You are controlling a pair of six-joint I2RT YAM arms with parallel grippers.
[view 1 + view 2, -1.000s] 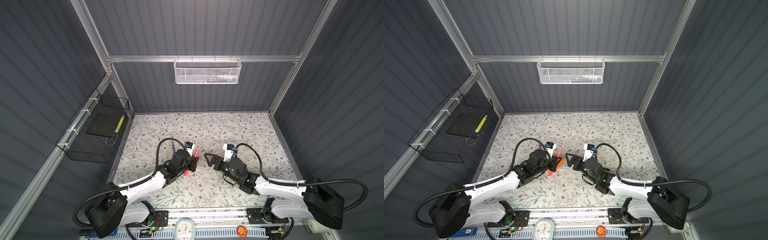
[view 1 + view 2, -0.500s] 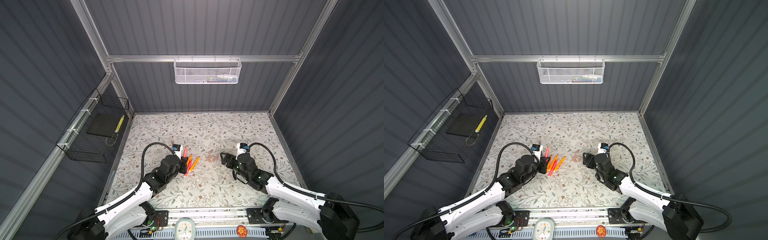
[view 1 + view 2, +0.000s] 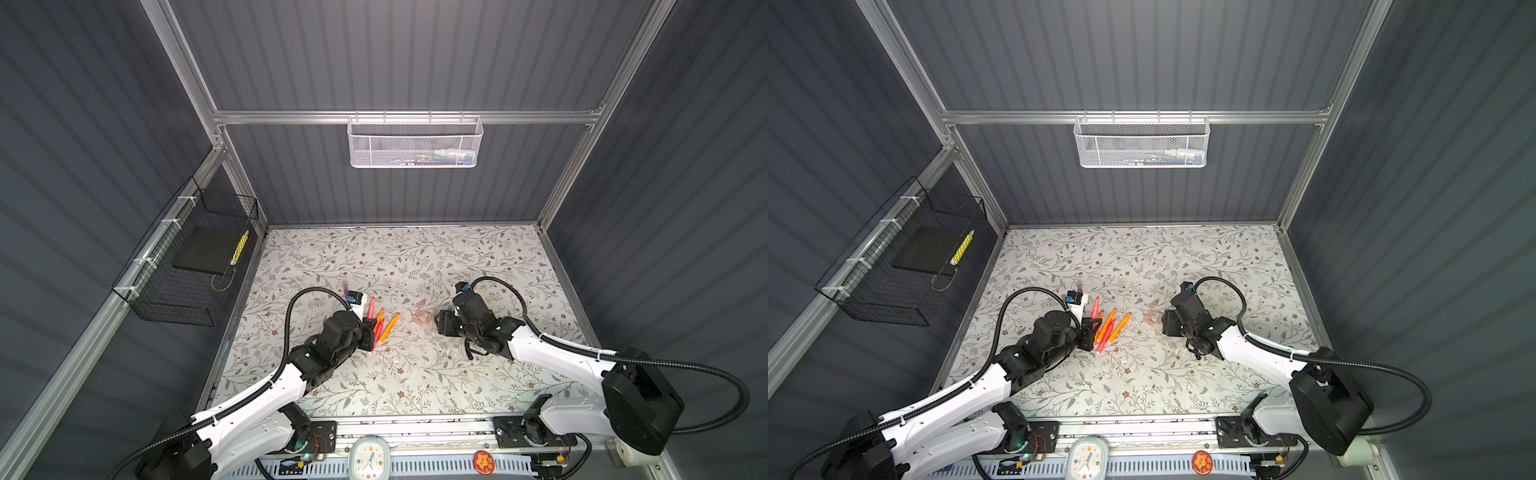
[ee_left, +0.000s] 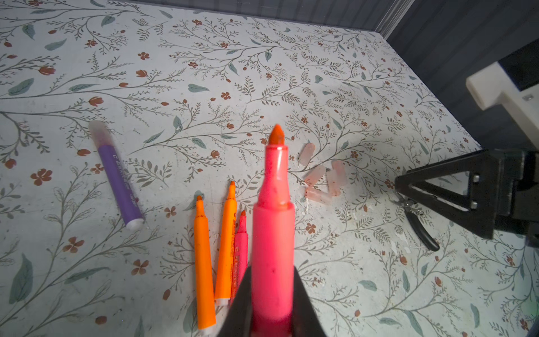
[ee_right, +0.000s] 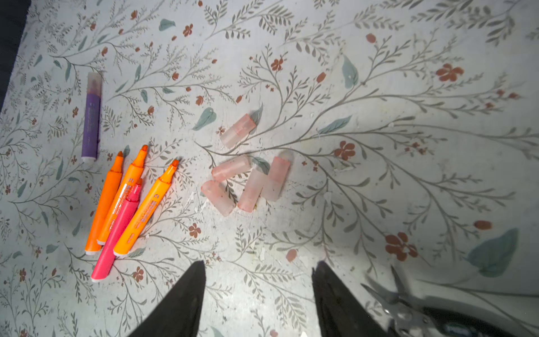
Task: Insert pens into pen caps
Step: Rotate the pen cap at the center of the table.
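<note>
Left wrist view: a pink-red pen [image 4: 273, 233] is seen clamped in the left gripper [image 4: 272, 280], its uncapped tip pointed out towards the pen caps [image 4: 323, 178]. In the right wrist view the right gripper [image 5: 259, 264] is held low over the floral table [image 5: 408, 87], jaws apart and nothing between them, the caps just ahead. Four loose pens [image 5: 125, 201] are bunched beside the caps, and a purple pen [image 5: 92, 116], already capped, is seen well apart.

Trouble is to be expected at the cluster. Several caps are lying in contact, so a neighbour could be dragged along, or two pinched at once. A smooth little tube may be squirted out if caught off-centre. The pliers [image 5: 408, 309] are lying close by the right gripper and could be snagged. If cap and tip are brought together askew, the felt could be crushed on the rim.
</note>
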